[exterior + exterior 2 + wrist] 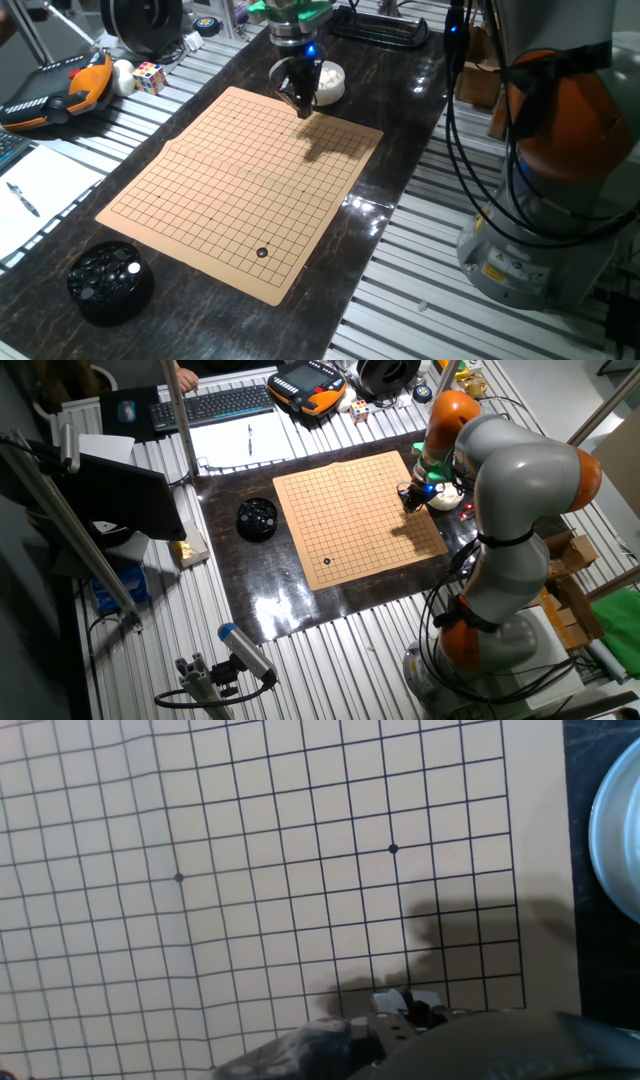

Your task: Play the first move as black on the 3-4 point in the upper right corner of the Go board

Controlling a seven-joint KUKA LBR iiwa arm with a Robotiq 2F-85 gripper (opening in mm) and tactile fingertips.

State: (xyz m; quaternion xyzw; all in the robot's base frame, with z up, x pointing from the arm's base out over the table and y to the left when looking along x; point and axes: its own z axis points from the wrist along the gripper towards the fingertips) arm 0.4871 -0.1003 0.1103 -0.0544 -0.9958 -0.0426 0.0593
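The tan Go board (240, 190) lies on the dark table. One black stone (262, 253) rests on a line crossing a few lines in from the board's near corner; it also shows in the other fixed view (327, 561). I cannot count the lines exactly. My gripper (302, 106) hangs low over the middle of the board's far edge, far from the stone, and nothing shows in it. It also shows in the other fixed view (410, 498). The hand view shows bare grid with two star points and only the gripper's (400, 1010) underside. Its jaw gap is not visible.
A black bowl (108, 282) of black stones stands off the board's left near corner. A white bowl (328, 80) stands just behind the gripper, and its rim (620, 830) shows in the hand view. A Rubik's cube (150, 76), a teach pendant (60, 90) and cables (470, 120) lie around.
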